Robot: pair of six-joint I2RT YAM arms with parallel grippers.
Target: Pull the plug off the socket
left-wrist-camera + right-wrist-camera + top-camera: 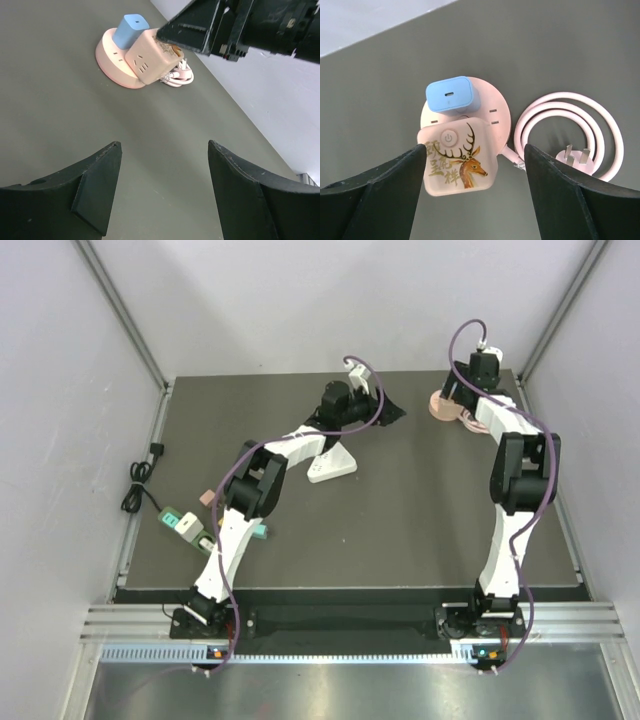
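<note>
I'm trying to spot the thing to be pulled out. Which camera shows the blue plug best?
The right wrist view: the blue plug is seen from above, whole, seated in the round pink socket. The left wrist view shows its side, farther off. In the top external view it is too small to make out.

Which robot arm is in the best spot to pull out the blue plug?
Right. The right gripper is open directly above the blue plug and pink socket; the left gripper sits farther off.

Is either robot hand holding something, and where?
Nothing is held yet. The left gripper is open and empty; the right gripper hangs open over the deer cube on the socket.
</note>
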